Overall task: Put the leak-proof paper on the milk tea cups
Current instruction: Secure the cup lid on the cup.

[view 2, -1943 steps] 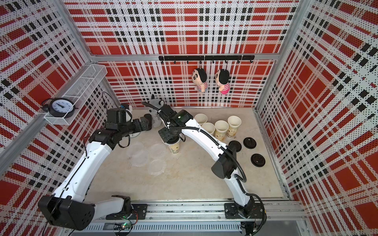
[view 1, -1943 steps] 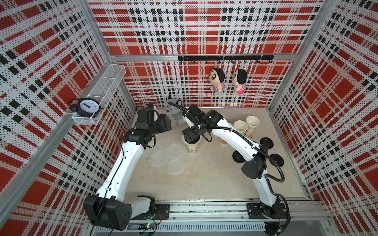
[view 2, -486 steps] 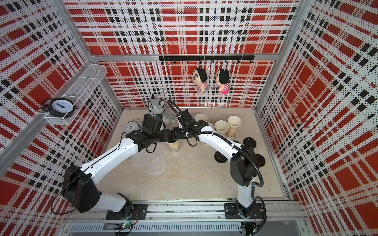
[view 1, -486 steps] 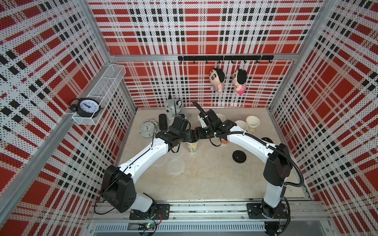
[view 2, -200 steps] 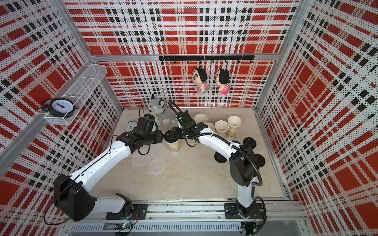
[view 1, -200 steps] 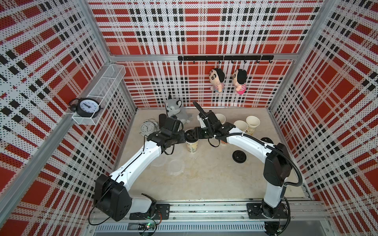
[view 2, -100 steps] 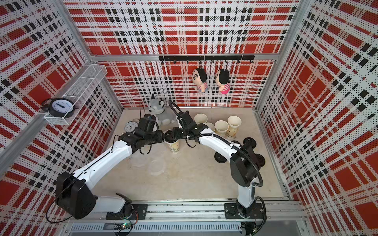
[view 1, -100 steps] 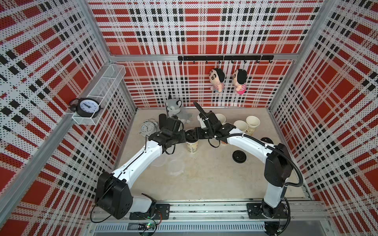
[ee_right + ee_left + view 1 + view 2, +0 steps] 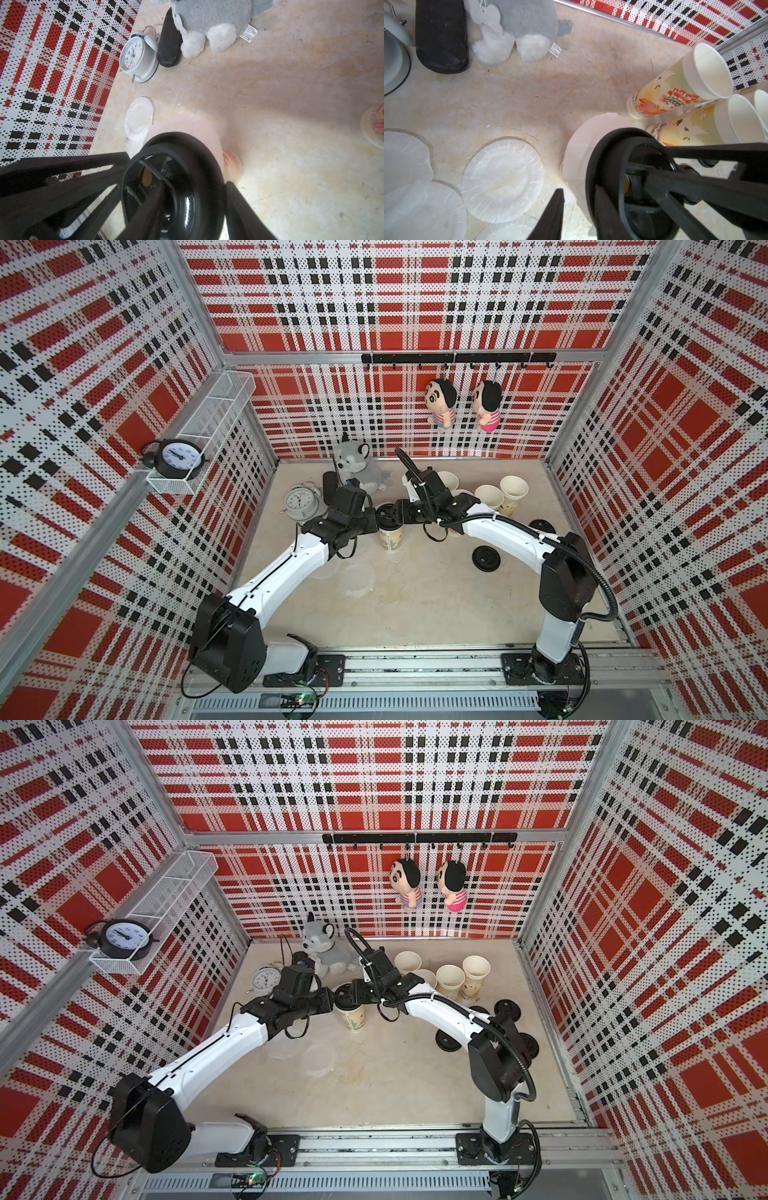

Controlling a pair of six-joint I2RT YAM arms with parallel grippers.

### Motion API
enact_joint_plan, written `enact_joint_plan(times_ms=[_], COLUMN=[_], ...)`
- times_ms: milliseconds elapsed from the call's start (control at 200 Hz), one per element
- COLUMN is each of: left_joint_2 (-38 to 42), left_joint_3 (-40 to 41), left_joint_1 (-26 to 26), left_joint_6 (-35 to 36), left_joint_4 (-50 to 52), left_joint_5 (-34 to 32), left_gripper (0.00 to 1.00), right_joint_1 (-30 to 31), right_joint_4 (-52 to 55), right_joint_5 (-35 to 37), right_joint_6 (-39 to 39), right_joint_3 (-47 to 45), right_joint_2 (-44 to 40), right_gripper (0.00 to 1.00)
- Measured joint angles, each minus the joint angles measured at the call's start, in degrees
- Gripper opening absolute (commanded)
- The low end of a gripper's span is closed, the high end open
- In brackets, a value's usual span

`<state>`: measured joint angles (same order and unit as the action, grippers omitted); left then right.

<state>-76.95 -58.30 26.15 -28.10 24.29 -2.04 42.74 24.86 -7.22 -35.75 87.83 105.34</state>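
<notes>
Whitish leak-proof paper [image 9: 581, 145] already drapes over the mouth of the printed cup [image 9: 390, 537], which stands alone at the middle of both top views. A black lid [image 9: 606, 153] sits on top of the paper. My right gripper [image 9: 401, 514] reaches in from the right of the frame and is part open around the edge of that lid; in the right wrist view its rim runs between my two fingers. My left gripper [image 9: 371, 522] meets it from the left. Its jaws stand a little apart around the lid's near edge, and I cannot tell whether they pinch anything or only steady it.

I judge the step in hand to be capping this cup, with the paper trapped between lid and mouth, so the papering here looks done. The next move calls for pressing the lid down flat and evenly without dragging the film sideways. Then both grippers must draw clear without tipping the tall cup.

After that, the four open cups [image 9: 451, 977], clustered up and right of the capped one, have no paper yet. The spare sheets [image 9: 502, 178] lie flat on the table [image 9: 415, 614], below and left of the capped cup in the top views, some overlapping. They look thin and limp, so lifting just one by its crinkled rim will need a light, shallow pinch.
</notes>
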Motion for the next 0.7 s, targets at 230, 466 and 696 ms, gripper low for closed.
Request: enact_joint_plan(times_ms=[230,466,696], left_joint_2=[1.5,2.6,3.7], left_joint_3=[4.9,9.2,13.2], left_joint_1=[1.2,2.2,3.2], left_joint_6=[-2.9,-6.2,-9.2], left_joint_4=[-5.7,-11.4,-16.7], left_joint_5=[-2.1,-3.6,-5.3], left_gripper=[0.29,0.28,0.28], right_joint_1=[0.0,0.0,0.0], right_joint_4=[-0.7,-2.0,-4.6], right_joint_5=[-0.3,-0.4,-0.4], right_joint_6=[-0.3,-0.4,-1.0], right_joint_3=[-0.6,-1.7,-3.9], right_joint_2=[0.0,-0.4,-1.2], right_gripper=[0.48,0.48,0.47])
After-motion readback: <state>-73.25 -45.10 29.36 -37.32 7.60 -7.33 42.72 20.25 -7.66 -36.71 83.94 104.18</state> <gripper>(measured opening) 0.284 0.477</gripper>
